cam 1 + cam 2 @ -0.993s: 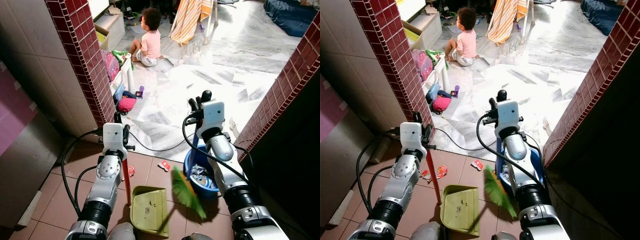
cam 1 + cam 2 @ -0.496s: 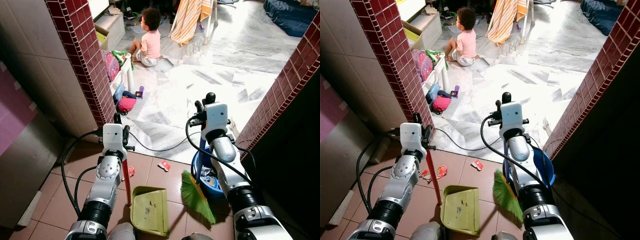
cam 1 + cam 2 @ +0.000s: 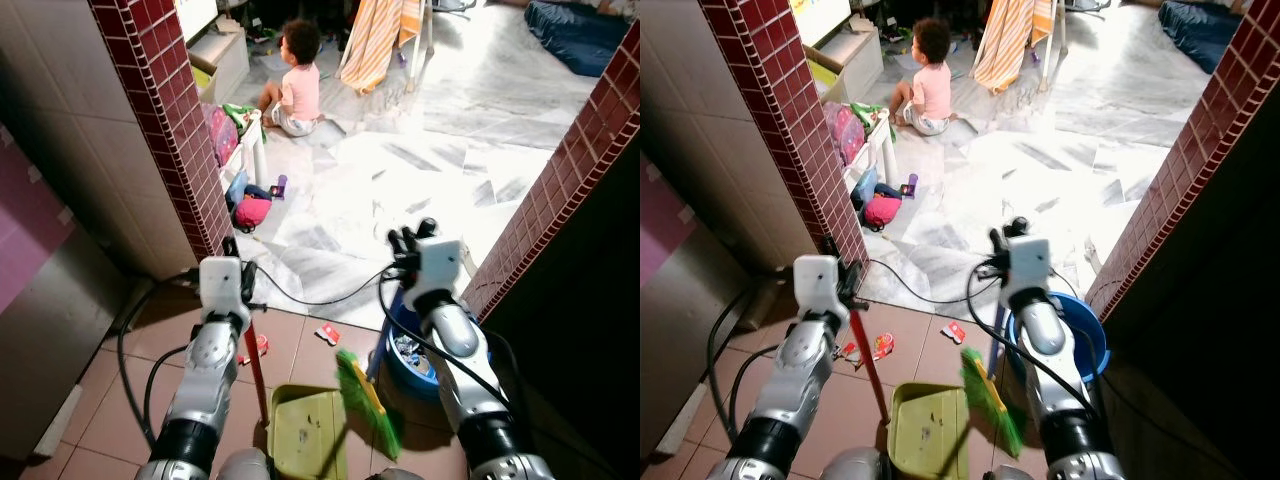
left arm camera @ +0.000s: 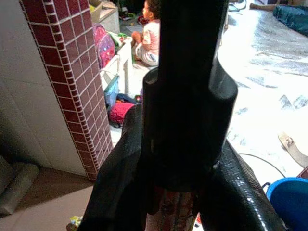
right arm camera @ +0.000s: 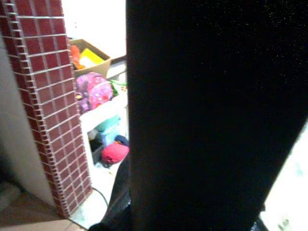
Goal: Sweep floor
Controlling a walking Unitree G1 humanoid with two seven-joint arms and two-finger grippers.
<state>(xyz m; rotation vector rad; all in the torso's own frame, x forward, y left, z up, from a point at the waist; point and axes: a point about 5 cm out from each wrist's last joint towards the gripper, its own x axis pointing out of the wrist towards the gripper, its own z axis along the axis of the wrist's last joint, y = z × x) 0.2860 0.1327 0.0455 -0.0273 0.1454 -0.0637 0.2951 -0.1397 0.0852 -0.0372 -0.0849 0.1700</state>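
Swinging left since 0.5 s ago, the green broom (image 3: pixel 366 402) in the clamped right gripper (image 3: pixel 408 240) now meets the dustpan (image 3: pixel 305 435); left gripper (image 3: pixel 236 262) pinches its red handle (image 3: pixel 256 365). Overswing could scatter wrappers (image 3: pixel 328 332).
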